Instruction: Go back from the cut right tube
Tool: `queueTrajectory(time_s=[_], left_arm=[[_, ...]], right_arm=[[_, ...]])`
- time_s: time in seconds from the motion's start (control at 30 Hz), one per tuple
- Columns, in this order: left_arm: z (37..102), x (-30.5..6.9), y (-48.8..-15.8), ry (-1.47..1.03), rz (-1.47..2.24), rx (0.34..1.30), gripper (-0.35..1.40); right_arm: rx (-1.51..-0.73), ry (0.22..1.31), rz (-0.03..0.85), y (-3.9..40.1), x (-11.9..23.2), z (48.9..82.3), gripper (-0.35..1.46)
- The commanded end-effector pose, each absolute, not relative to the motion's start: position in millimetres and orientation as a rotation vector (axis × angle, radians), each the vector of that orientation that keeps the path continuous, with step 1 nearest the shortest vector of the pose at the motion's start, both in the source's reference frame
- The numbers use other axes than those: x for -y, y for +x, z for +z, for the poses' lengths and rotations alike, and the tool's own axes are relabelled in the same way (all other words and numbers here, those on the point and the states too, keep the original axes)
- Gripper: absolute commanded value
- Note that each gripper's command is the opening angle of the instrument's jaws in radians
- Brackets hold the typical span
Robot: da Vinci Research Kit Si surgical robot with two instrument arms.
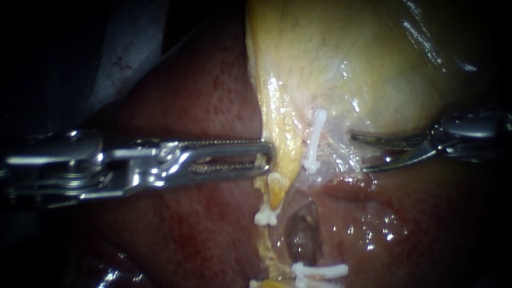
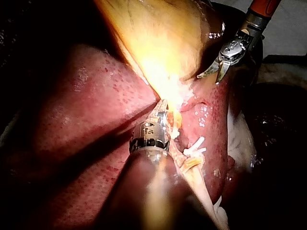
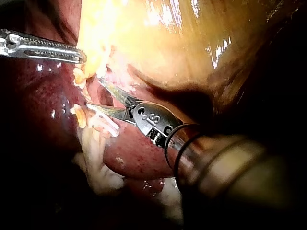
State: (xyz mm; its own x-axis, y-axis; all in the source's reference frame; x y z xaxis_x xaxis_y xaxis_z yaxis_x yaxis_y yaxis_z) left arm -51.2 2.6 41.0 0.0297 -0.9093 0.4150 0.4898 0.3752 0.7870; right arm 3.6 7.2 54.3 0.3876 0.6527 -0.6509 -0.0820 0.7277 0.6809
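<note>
Endoscope view of the liver (image 1: 202,106) with the pale yellow gallbladder (image 1: 362,64) lying over its upper part. The left instrument (image 1: 268,156) enters from the left and runs level across the liver. Its long toothed jaws are closed on a yellow strand (image 1: 282,138) that hangs from the lower end of the gallbladder. A single white clip (image 1: 265,216) sits on this strand below the jaws. The cut right tube (image 1: 303,234) lies just to the right of the strand, and its dark open stump rests on the liver surface. An upper clip (image 1: 314,141) stands on the pale tissue above the stump. Two lower clips (image 1: 320,270) cross the tube beneath the stump, near the edge of the view. The right instrument (image 1: 358,153) enters from the right, under the bulge of the gallbladder. Its two curved, blade-like jaws stand apart with a clear gap between them and hold nothing. Their tips point toward the upper clip and lie to its right, apart from it and above the stump. The left wrist view confirms the left jaws clamped on the yellow strand, with the right instrument's parted jaws well ahead of them. The right wrist view shows the parted blades close to the white clips, though whether they touch the tissue cannot be told.
</note>
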Motion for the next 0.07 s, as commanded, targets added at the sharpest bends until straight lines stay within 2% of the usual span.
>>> queueTrajectory(time_s=[0.03,0.07], left_arm=[[41.0,-2.6,-51.2,0.499,-1.151,1.057,-0.35],[41.0,-2.6,-51.2,0.499,-1.151,1.057,-0.35]], right_arm=[[-1.082,0.615,0.507,3.6,-7.2,54.3,0.51],[-1.082,0.615,0.507,3.6,-7.2,54.3,0.51]])
